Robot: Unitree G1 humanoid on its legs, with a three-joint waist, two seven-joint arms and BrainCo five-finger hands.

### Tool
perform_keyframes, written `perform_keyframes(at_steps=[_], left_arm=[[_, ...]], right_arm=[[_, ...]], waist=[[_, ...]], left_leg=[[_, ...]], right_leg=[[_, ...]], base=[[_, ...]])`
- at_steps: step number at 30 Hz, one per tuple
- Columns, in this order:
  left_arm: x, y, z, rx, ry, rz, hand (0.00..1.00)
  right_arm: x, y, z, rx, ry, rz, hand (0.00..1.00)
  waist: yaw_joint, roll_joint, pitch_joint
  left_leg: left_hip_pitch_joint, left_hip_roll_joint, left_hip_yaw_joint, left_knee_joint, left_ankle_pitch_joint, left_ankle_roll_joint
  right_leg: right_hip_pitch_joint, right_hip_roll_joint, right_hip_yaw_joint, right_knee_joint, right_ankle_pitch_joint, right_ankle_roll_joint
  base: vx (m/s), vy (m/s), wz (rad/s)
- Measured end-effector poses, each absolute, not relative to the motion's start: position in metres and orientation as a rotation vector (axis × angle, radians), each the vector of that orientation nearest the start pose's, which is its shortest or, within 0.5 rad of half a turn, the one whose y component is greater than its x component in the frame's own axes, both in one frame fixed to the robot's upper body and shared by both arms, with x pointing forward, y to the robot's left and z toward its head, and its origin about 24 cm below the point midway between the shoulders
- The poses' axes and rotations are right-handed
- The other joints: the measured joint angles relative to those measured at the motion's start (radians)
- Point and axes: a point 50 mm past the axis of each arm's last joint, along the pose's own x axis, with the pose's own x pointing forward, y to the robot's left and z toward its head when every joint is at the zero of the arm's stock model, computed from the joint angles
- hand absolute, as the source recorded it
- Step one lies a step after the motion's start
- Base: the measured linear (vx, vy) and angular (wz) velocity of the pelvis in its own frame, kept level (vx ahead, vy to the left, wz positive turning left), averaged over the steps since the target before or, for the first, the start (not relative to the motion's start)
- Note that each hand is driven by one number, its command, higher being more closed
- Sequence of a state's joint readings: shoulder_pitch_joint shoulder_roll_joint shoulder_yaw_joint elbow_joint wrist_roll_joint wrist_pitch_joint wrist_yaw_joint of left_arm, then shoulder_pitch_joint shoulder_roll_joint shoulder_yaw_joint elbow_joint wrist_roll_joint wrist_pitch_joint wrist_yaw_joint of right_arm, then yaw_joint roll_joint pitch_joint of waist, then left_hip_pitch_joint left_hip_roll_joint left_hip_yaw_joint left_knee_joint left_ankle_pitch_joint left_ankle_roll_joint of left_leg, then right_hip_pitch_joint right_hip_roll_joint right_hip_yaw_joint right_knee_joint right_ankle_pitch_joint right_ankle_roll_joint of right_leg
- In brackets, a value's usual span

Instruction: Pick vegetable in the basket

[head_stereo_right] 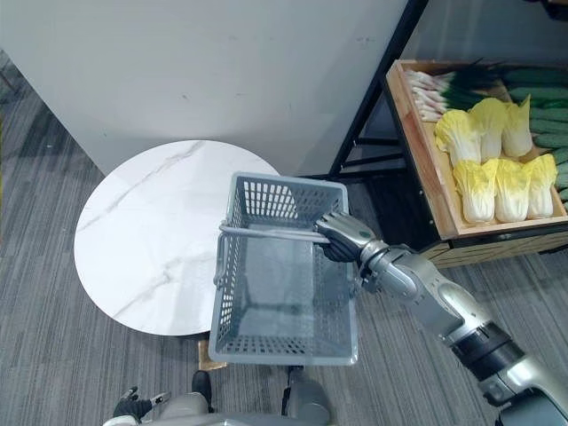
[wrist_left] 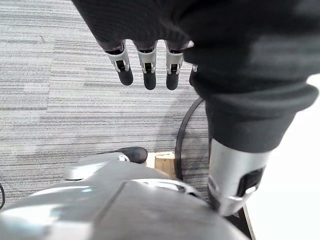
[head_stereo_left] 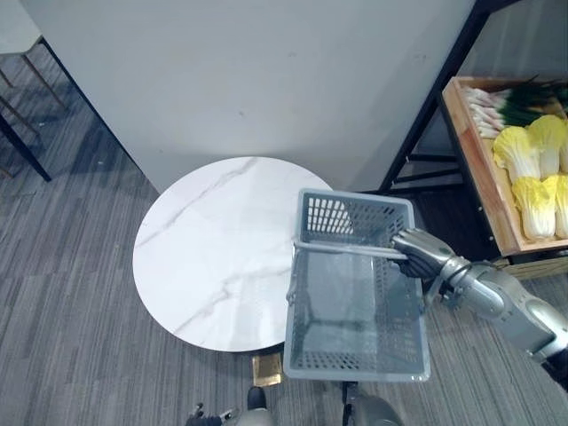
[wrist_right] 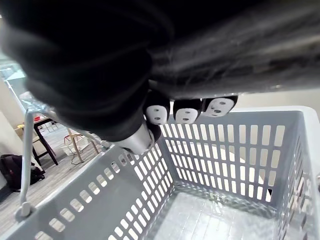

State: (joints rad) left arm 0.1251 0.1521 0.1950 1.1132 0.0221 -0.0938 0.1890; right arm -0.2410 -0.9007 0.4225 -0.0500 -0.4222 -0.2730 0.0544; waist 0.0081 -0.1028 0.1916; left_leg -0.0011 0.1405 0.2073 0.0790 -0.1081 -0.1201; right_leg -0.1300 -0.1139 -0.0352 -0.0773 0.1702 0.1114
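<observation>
Right hand [head_stereo_right: 342, 235] clasps the handle [head_stereo_right: 266, 234] of the empty grey basket [head_stereo_right: 284, 353] at the round table's [head_stereo_right: 142, 240] edge. Cabbages [head_stereo_right: 484, 177] lie in the wooden crate [head_stereo_right: 422, 142] further right, nearer that occupied hand. The left hand [wrist_left: 149, 65] hangs slack-fingered and free.

Shows pale grey-blue on the basket [head_stereo_left: 355, 216] at lower centre, walls slotted in a regular grid. Reads white with faint grey veining on the round table [head_stereo_left: 213, 240], striped grey on the carpet [head_stereo_left: 71, 337], plain off-white on the wall [head_stereo_left: 266, 71] above. At right: light wood on the crate [head_stereo_left: 468, 142], yellow fading to white on the cabbages [head_stereo_left: 534, 204], white stalks and dark green tops on the leeks [head_stereo_left: 497, 106]. Silver on the right hand [head_stereo_left: 417, 253].
</observation>
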Motion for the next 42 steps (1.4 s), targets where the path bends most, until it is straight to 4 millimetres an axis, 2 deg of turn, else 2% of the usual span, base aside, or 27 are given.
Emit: perform_keyframes(at_steps=[5, 7, 9, 10, 11, 12, 13, 14, 15, 16, 19, 20, 21, 23, 25, 26, 27, 29, 30, 32, 33, 34, 35, 38, 40, 41, 42], left_arm=[[0.066, 0.244, -0.157, 0.168, 1.121, 0.442, 0.0], [0.073, 0.246, -0.155, 0.181, 1.096, 0.431, 0.0], [0.082, 0.252, -0.151, 0.223, 1.066, 0.41, 0.0], [0.082, 0.248, -0.152, 0.251, 1.078, 0.375, 0.0], [0.08, 0.246, -0.153, 0.25, 1.085, 0.371, 0.0], [0.074, 0.244, -0.155, 0.26, 1.104, 0.363, 0.0], [0.071, 0.245, -0.156, 0.267, 1.114, 0.358, 0.0], [0.064, 0.247, -0.156, 0.29, 1.129, 0.342, 0.0], [0.061, 0.249, -0.156, 0.302, 1.139, 0.331, 0.0], [0.059, 0.249, -0.157, 0.303, 1.146, 0.331, 0.0], [0.056, 0.251, -0.157, 0.305, 1.16, 0.338, 0.0], [0.055, 0.251, -0.158, 0.303, 1.164, 0.337, 0.0], [0.056, 0.251, -0.157, 0.301, 1.163, 0.339, 0.0], [0.057, 0.249, -0.158, 0.285, 1.165, 0.347, 0.0], [0.056, 0.245, -0.159, 0.268, 1.168, 0.355, 0.0], [0.055, 0.242, -0.161, 0.255, 1.173, 0.358, 0.0], [0.054, 0.241, -0.161, 0.252, 1.177, 0.358, 0.0], [0.055, 0.239, -0.161, 0.246, 1.173, 0.358, 0.0], [0.056, 0.238, -0.161, 0.243, 1.169, 0.359, 0.0], [0.056, 0.23, -0.163, 0.225, 1.166, 0.349, 0.0], [0.054, 0.227, -0.163, 0.218, 1.165, 0.346, 0.0], [0.053, 0.225, -0.164, 0.214, 1.166, 0.346, 0.0], [0.05, 0.223, -0.164, 0.215, 1.165, 0.336, 0.0], [0.045, 0.216, -0.166, 0.202, 1.172, 0.327, 0.0], [0.045, 0.215, -0.166, 0.198, 1.167, 0.325, 0.0], [0.047, 0.213, -0.166, 0.192, 1.158, 0.323, 0.0], [0.048, 0.213, -0.165, 0.192, 1.152, 0.322, 0.0]], right_arm=[[0.254, -0.198, 0.103, -1.268, -0.326, 0.534, 1.0], [0.254, -0.2, 0.112, -1.27, -0.36, 0.493, 1.0], [0.253, -0.196, 0.115, -1.267, -0.384, 0.484, 1.0], [0.254, -0.188, 0.108, -1.254, -0.377, 0.499, 1.0], [0.254, -0.183, 0.107, -1.255, -0.39, 0.517, 1.0], [0.255, -0.176, 0.105, -1.252, -0.4, 0.552, 1.0], [0.254, -0.173, 0.102, -1.248, -0.397, 0.568, 1.0], [0.254, -0.167, 0.098, -1.236, -0.403, 0.596, 1.0], [0.255, -0.16, 0.1, -1.23, -0.429, 0.616, 1.0], [0.256, -0.156, 0.102, -1.225, -0.447, 0.622, 1.0], [0.262, -0.139, 0.112, -1.204, -0.522, 0.645, 1.0], [0.263, -0.134, 0.114, -1.204, -0.542, 0.659, 1.0], [0.263, -0.13, 0.115, -1.206, -0.559, 0.679, 1.0], [0.262, -0.127, 0.112, -1.208, -0.558, 0.703, 1.0], [0.26, -0.126, 0.107, -1.215, -0.543, 0.718, 1.0], [0.261, -0.129, 0.104, -1.219, -0.525, 0.717, 1.0], [0.26, -0.131, 0.102, -1.219, -0.513, 0.714, 1.0], [0.254, -0.143, 0.093, -1.209, -0.45, 0.685, 1.0], [0.253, -0.146, 0.092, -1.21, -0.44, 0.677, 1.0], [0.254, -0.151, 0.092, -1.232, -0.438, 0.646, 1.0], [0.254, -0.151, 0.091, -1.231, -0.439, 0.641, 1.0], [0.254, -0.151, 0.092, -1.23, -0.442, 0.637, 1.0], [0.256, -0.151, 0.093, -1.23, -0.454, 0.623, 1.0], [0.258, -0.152, 0.093, -1.229, -0.454, 0.615, 1.0], [0.259, -0.156, 0.093, -1.247, -0.441, 0.617, 1.0], [0.261, -0.161, 0.093, -1.267, -0.424, 0.614, 1.0], [0.262, -0.165, 0.091, -1.272, -0.405, 0.61, 1.0]], waist=[[-0.001, 0.003, 0.001], [-0.009, 0.003, 0.0], [-0.018, -0.034, 0.009], [-0.01, -0.001, 0.009], [-0.005, 0.015, 0.014], [-0.006, 0.029, 0.023], [-0.004, 0.027, 0.021], [0.004, 0.027, 0.016], [0.021, 0.009, 0.003], [0.026, 0.009, 0.001], [0.03, 0.004, -0.026], [0.035, 0.002, -0.037], [0.037, 0.004, -0.043], [0.041, 0.013, -0.048], [0.042, 0.036, -0.059], [0.027, 0.064, -0.064], [0.019, 0.073, -0.069], [0.001, 0.089, -0.079], [0.0, 0.088, -0.079], [0.004, 0.087, -0.077], [0.028, 0.077, -0.069], [0.031, 0.079, -0.07], [0.034, 0.089, -0.071], [0.037, 0.108, -0.069], [0.036, 0.115, -0.07], [0.037, 0.137, -0.076], [0.03, 0.121, -0.076]], left_leg=[[-0.055, 0.058, 0.013, 0.233, -0.132, -0.002], [-0.15, 0.066, 0.056, 0.369, -0.192, 0.024], [-0.195, 0.029, 0.104, 0.422, -0.217, 0.071], [-0.166, 0.056, 0.214, 0.35, -0.181, 0.108], [-0.151, 0.072, 0.247, 0.342, -0.179, 0.112], [-0.111, 0.089, 0.305, 0.325, -0.177, 0.125], [-0.085, 0.087, 0.335, 0.316, -0.175, 0.13], [-0.044, 0.083, 0.406, 0.292, -0.174, 0.14], [-0.015, 0.082, 0.48, 0.269, -0.169, 0.147], [-0.011, 0.086, 0.515, 0.262, -0.166, 0.148], [-0.015, 0.088, 0.67, 0.205, -0.118, 0.155], [-0.021, 0.091, 0.727, 0.194, -0.103, 0.156], [-0.034, 0.101, 0.78, 0.194, -0.088, 0.158], [-0.046, 0.121, 0.853, 0.205, -0.071, 0.159], [-0.048, 0.161, 0.909, 0.242, -0.064, 0.151], [-0.048, 0.206, 0.922, 0.276, -0.061, 0.146], [-0.047, 0.228, 0.923, 0.295, -0.059, 0.143], [-0.032, 0.304, 0.888, 0.374, -0.033, 0.142], [-0.03, 0.314, 0.865, 0.389, -0.018, 0.146], [-0.036, 0.326, 0.677, 0.461, 0.057, 0.161], [-0.083, 0.298, 0.455, 0.526, 0.084, 0.136], [-0.096, 0.258, 0.358, 0.517, 0.046, 0.095], [-0.12, 0.171, 0.18, 0.486, -0.016, 0.058], [-0.119, 0.065, -0.018, 0.344, -0.071, 0.052], [-0.12, 0.029, -0.089, 0.235, -0.061, 0.056], [-0.117, 0.017, -0.116, 0.167, -0.045, 0.051], [-0.111, 0.006, -0.125, 0.135, -0.055, 0.037]], right_leg=[[0.003, 0.028, 0.029, 0.085, -0.026, -0.007], [-0.089, 0.027, 0.088, 0.13, -0.019, 0.013], [-0.139, -0.004, 0.121, 0.088, -0.04, 0.038], [-0.155, -0.035, -0.013, 0.114, -0.114, -0.03], [-0.196, -0.036, -0.086, 0.264, -0.117, -0.09], [-0.211, -0.068, -0.205, 0.54, -0.167, -0.161], [-0.19, -0.093, -0.254, 0.632, -0.188, -0.182], [-0.126, -0.136, -0.344, 0.736, -0.259, -0.197], [-0.08, -0.168, -0.397, 0.785, -0.288, -0.197], [-0.057, -0.181, -0.42, 0.799, -0.29, -0.198], [0.022, -0.236, -0.472, 0.774, -0.281, -0.184], [0.056, -0.239, -0.484, 0.696, -0.269, -0.144], [0.072, -0.222, -0.491, 0.582, -0.3, -0.077], [0.089, -0.181, -0.519, 0.426, -0.335, -0.049], [0.107, -0.12, -0.504, 0.299, -0.331, -0.034], [0.12, -0.079, -0.49, 0.25, -0.313, -0.014], [0.125, -0.063, -0.485, 0.24, -0.311, -0.015], [0.158, -0.015, -0.467, 0.215, -0.307, -0.021], [0.161, -0.01, -0.456, 0.215, -0.308, -0.021], [0.171, 0.003, -0.368, 0.193, -0.292, -0.051], [0.166, 0.005, -0.263, 0.184, -0.279, -0.072], [0.155, 0.002, -0.221, 0.184, -0.272, -0.082], [0.129, 0.004, -0.147, 0.175, -0.261, -0.091], [0.103, 0.049, -0.003, 0.133, -0.215, -0.103], [0.079, 0.079, 0.063, 0.129, -0.199, -0.093], [0.06, 0.1, 0.1, 0.134, -0.193, -0.083], [0.037, 0.095, 0.122, 0.13, -0.183, -0.068]], base=[[-0.04, 0.054, -0.2], [-0.25, 0.181, -0.73], [-0.27, 0.222, -1.11], [-0.25, 0.199, -1.31], [-0.23, 0.259, -1.72], [-0.15, 0.179, -1.24], [-0.09, 0.2, -1.49], [-0.1, 0.15, -1.6], [-0.17, 0.194, -1.71], [-0.17, 0.133, -1.71], [-0.15, 0.04, -1.56], [-0.14, -0.082, -1.47], [-0.14, -0.122, -1.42], [-0.11, -0.238, -1.23], [-0.06, -0.284, -1.02], [-0.03, -0.207, -0.53], [-0.05, -0.226, -0.45], [-0.08, -0.221, -0.33], [-0.12, -0.24, -0.51], [-0.11, -0.185, -1.27], [-0.05, -0.094, -1.8], [-0.05, -0.041, -2.19], [-0.02, 0.029, -1.61], [-0.01, 0.062, -1.71], [-0.01, 0.134, -1.18], [0.01, 0.185, -0.9], [0.03, 0.189, -0.69]])
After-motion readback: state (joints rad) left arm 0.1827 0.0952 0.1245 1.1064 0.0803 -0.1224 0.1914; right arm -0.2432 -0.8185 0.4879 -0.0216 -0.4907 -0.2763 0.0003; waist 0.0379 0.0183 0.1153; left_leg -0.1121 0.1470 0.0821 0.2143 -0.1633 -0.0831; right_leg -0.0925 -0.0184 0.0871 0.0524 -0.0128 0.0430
